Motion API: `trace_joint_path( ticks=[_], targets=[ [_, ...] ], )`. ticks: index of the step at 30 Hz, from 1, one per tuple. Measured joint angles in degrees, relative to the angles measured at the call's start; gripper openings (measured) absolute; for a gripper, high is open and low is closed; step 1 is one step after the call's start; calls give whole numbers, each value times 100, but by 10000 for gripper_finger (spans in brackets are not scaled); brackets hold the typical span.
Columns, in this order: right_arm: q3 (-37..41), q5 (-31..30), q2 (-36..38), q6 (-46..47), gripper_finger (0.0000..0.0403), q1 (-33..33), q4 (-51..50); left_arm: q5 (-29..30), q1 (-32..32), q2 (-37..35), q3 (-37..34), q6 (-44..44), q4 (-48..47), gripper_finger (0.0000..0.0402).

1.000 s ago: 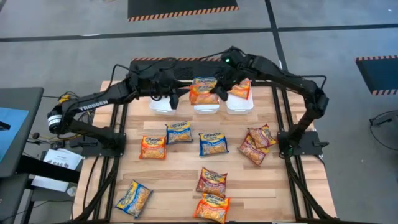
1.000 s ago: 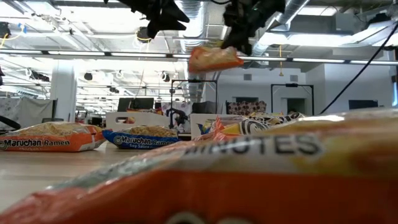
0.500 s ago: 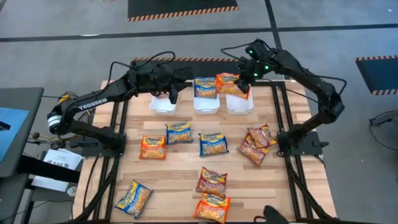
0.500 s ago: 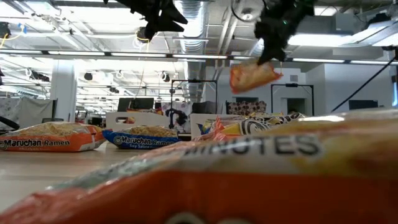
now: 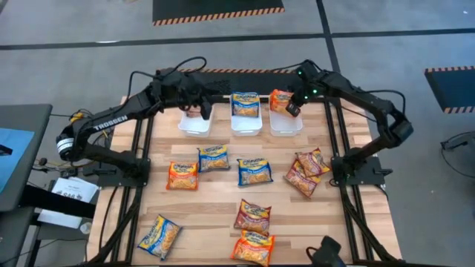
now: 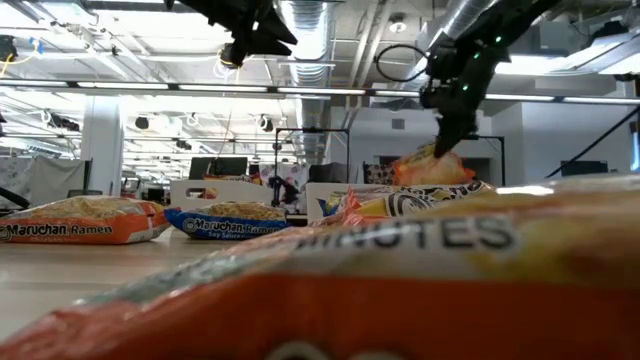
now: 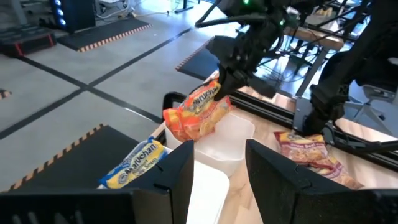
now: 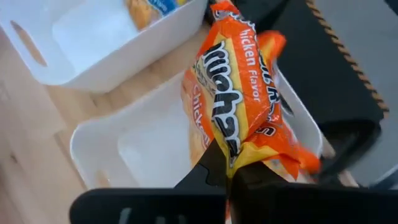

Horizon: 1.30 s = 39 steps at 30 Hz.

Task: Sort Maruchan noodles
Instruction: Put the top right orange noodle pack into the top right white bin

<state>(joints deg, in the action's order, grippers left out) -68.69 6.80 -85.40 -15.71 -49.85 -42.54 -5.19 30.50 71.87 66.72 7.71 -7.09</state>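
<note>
Over the far right bin point(image 5: 286, 124), the right gripper point(image 5: 292, 108) hangs clenched on an orange noodle packet point(image 5: 280, 100), pinching it by one edge so the packet dangles tilted above the bin's opening. Its wrist view shows the packet point(image 8: 239, 118) crumpled at the pinch, with another orange packet in the bin below it. The middle bin point(image 5: 246, 122) already holds a blue packet point(image 5: 246, 104), and the left bin point(image 5: 194, 124) holds a reddish one. Above that left bin waits the left gripper point(image 5: 202, 111), its fingers apart and holding nothing.

Across the desk point(image 5: 208, 208) the remaining packets lie loose: an orange one point(image 5: 182, 175) and two blue ones point(image 5: 214, 157) near the middle, dark red ones point(image 5: 306, 174) at the right, and more toward the near edge point(image 5: 252, 230).

The risk I see is in the drop. Since the packet hangs crooked and partly over the bin's far rim, letting go from this spot could leave it propped on the wall or let it slide off the back of the desk. The glossy wrapper may also cling to a finger on release.
</note>
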Motion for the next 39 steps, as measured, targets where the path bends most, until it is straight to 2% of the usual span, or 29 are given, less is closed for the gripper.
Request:
trace_joint_path(
  ticks=[9, 15, 23, 31, 35, 39],
  targets=[
    [2, 60, -810, -136, 11, 17, 366, -7, 111, 0, 0, -12, -337, 133],
    [0, -70, -1044, -231, 29, 20, 92, -5, 111, 0, 0, -40, -395, 133],
    [-3, -238, -969, -214, 86, 31, 37, -4, 111, 0, 0, -41, -394, 133],
    [-35, -251, -885, -176, 170, 27, -290, -29, 111, 0, 0, -42, -398, 133],
    [-317, -283, -794, -176, 206, 25, -636, -57, 118, -13, -2, -43, -431, 133],
    [-761, -284, -784, -46, 226, 20, -1329, -86, 163, -91, -2, -58, -456, 133]
  ],
)
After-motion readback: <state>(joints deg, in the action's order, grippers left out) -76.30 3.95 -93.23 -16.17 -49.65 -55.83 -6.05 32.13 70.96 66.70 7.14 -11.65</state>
